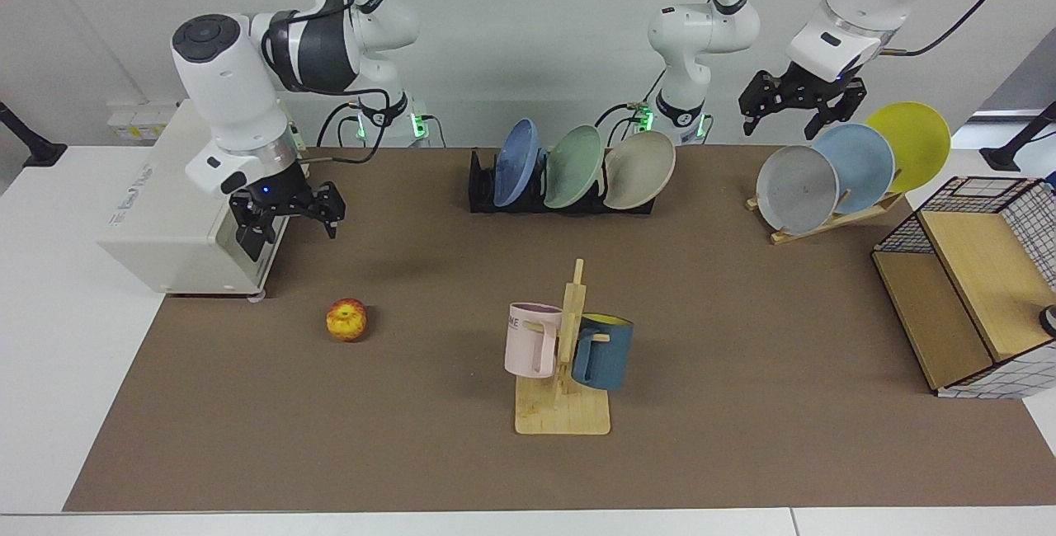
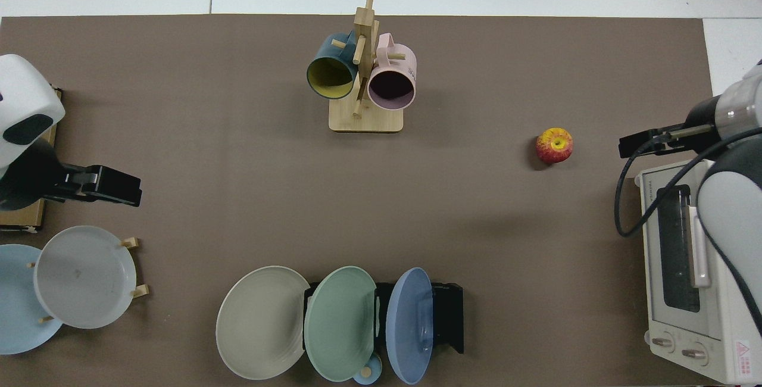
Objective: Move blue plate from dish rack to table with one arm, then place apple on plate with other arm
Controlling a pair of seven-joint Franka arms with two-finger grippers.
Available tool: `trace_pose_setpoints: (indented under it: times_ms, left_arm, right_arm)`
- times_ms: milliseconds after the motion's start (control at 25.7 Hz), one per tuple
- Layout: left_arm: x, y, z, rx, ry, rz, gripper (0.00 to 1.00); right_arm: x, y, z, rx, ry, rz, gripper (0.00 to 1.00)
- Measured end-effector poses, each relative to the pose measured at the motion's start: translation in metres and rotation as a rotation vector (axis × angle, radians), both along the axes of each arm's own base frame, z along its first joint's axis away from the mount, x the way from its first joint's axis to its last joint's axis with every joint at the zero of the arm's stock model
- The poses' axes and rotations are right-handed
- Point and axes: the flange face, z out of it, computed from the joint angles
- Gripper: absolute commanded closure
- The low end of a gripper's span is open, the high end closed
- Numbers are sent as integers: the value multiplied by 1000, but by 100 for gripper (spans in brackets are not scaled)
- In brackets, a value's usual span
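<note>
The facing camera sits high across the table (image 1: 742,437) from the arms, looking down at a slant and taking in the whole brown top edge to edge. The top camera looks straight down from about as far, seemingly turned half round, its edge nearest the arms cut off. Both share the rack (image 1: 483,190) (image 2: 449,315), apple (image 1: 346,319) (image 2: 554,145) and mug stand (image 1: 563,412) (image 2: 364,119).

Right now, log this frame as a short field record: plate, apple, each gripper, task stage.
blue plate: standing in dish rack, untouched
apple: on table, free
right gripper: open, empty, in front of the toaster oven, above and behind the apple
left gripper: open, empty, waiting above the wooden plate rack
stage: no step done
</note>
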Motion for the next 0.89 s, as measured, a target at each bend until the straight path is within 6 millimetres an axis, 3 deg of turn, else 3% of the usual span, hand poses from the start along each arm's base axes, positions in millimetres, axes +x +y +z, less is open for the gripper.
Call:
trace_pose_setpoints:
  times_ms: [428,894]
  left_arm:
    - [-7,-19,-2,-4,10,-29,0]
    - [-35,-73,-6,-52,36,-105,0]
  right_arm:
    - [43,11,-91,27,-55,-16,0]
    - [59,22,-167,38,-45,11,0]
